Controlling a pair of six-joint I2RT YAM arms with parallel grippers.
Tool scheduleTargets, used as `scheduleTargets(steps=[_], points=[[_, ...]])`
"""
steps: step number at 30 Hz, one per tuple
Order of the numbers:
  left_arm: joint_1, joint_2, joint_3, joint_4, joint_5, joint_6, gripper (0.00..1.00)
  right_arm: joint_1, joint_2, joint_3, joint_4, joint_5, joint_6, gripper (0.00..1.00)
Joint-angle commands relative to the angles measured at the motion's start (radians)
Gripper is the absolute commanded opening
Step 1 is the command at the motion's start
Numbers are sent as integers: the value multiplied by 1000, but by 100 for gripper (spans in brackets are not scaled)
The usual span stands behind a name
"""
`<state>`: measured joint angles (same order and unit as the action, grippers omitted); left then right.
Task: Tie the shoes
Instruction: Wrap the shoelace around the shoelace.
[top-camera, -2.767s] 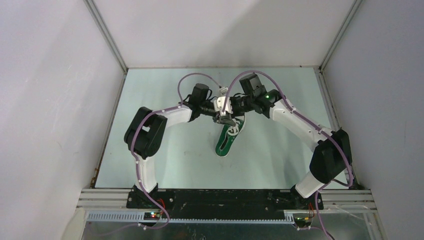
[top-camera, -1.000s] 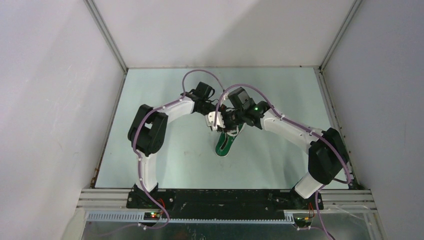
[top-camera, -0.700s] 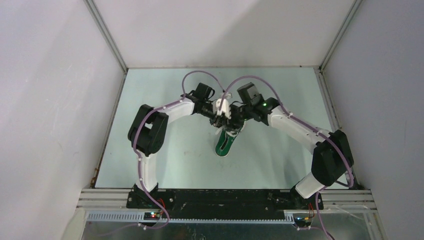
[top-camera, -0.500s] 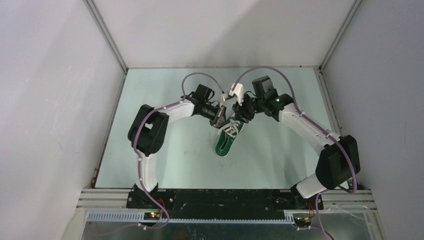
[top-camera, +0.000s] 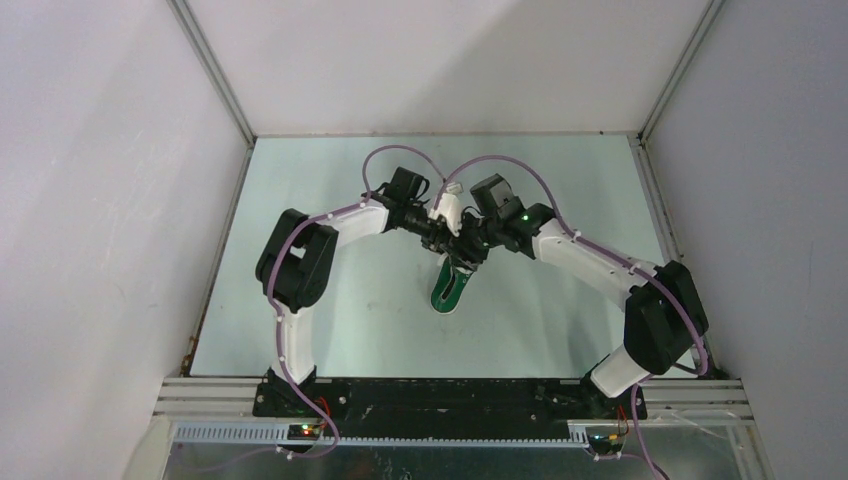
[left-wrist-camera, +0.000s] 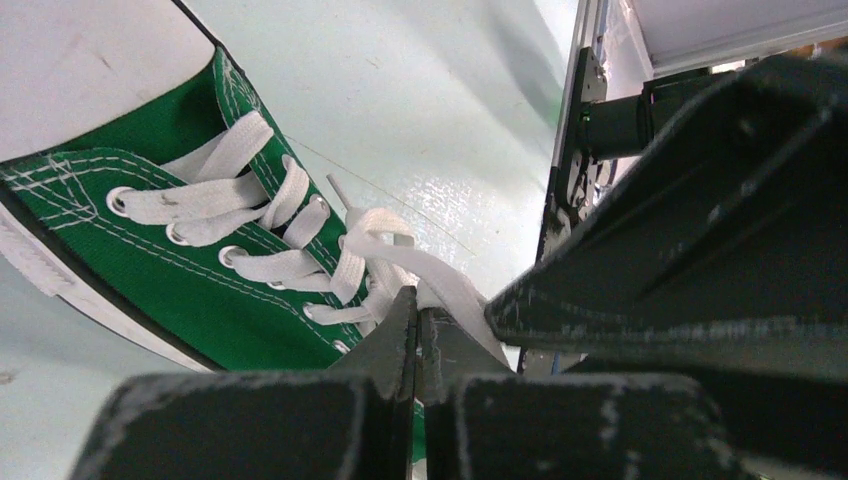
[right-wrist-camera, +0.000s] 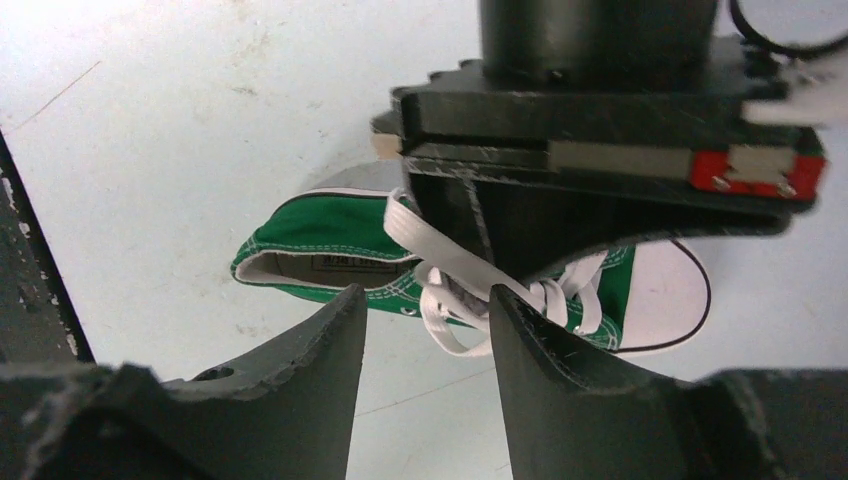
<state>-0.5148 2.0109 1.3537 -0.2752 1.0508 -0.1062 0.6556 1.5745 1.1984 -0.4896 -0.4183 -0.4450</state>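
A small green sneaker (top-camera: 450, 288) with white sole and toe cap lies mid-table, toe pointing away from the bases. In the left wrist view its white laces (left-wrist-camera: 255, 205) cross the green canvas (left-wrist-camera: 150, 265). My left gripper (left-wrist-camera: 417, 318) is shut, pinching a white lace strand (left-wrist-camera: 452, 290) at its tips above the shoe's tongue. From above, the left gripper (top-camera: 441, 236) and right gripper (top-camera: 463, 250) meet over the shoe's front half. My right gripper (right-wrist-camera: 425, 298) stands open, nothing between its fingers, with a loose lace loop (right-wrist-camera: 452, 338) and the shoe's dark opening (right-wrist-camera: 330, 266) just beyond them.
The pale green table (top-camera: 330, 300) is boxed in by white walls on three sides with metal posts (top-camera: 215, 75) at the corners. Both arm bases sit on the black rail (top-camera: 450, 398) at the near edge. Purple cables (top-camera: 395, 155) arc over both wrists.
The right gripper opened, let go near the laces, swung out to the back right, then came back over the shoe. The left gripper stayed shut on its lace, shifting only slightly.
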Motion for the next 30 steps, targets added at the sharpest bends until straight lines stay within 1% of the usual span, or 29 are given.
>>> scheduleTargets(steps=[1, 6, 9, 12, 13, 15, 17, 24, 27, 28, 30], points=[[-1, 0, -6, 39, 11, -34, 0, 43, 8, 1, 45, 81, -38, 52], [1, 0, -5, 55, 23, -57, 0, 61, 21, -5, 70, 152, -50, 49], [4, 0, -5, 59, 28, -61, 0, 62, 31, -5, 80, 200, -56, 37], [7, 1, -7, 62, 30, -64, 0, 60, 31, -6, 79, 237, -62, 30], [7, 1, -7, 64, 32, -66, 0, 55, 27, -5, 79, 246, -62, 23], [8, 4, -6, 67, 33, -69, 0, 45, 17, -5, 77, 244, -60, 15], [10, 5, -5, 69, 36, -70, 0, 35, 1, -5, 71, 239, -60, 11], [12, 9, -7, 83, 54, -70, 0, -36, -31, 1, 41, 123, -25, 0], [12, 6, -9, 83, 51, -67, 0, -73, -24, 20, 17, 42, -6, 0], [12, 5, -9, 83, 50, -65, 0, -82, -21, 32, 1, -19, 3, 0], [12, 4, -11, 82, 51, -63, 0, -103, -13, 46, -20, -88, 17, 0]])
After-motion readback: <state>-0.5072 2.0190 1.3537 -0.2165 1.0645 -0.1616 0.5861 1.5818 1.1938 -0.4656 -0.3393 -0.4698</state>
